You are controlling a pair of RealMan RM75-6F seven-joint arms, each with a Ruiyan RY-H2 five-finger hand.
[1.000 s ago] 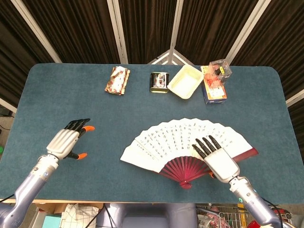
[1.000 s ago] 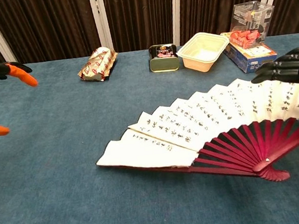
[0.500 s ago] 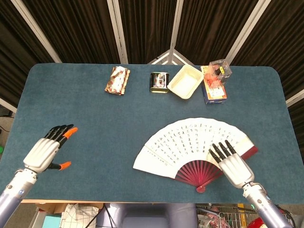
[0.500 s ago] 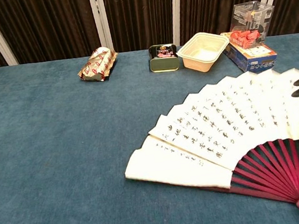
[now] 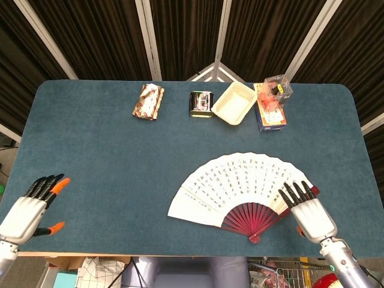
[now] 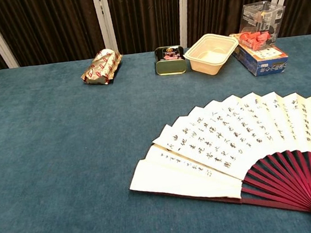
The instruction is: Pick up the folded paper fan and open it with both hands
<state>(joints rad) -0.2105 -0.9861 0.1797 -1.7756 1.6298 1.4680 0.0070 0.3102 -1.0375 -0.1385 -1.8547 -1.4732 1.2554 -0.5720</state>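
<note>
Fan (image 5: 243,187) lies fully spread, flat on the counter (image 5: 120,156), near right: opening looks complete. Right hand (image 5: 312,213) at its right edge, fingers extended, gripping nothing. Left hand (image 5: 30,207) far left, fingers apart, empty.

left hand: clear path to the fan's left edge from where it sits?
Probably yes. The left hand hovers open at the table's near-left corner, and only bare blue table lies between it and the spread fan's left edge. It is a long sideways reach, though, so range is uncertain.
</note>
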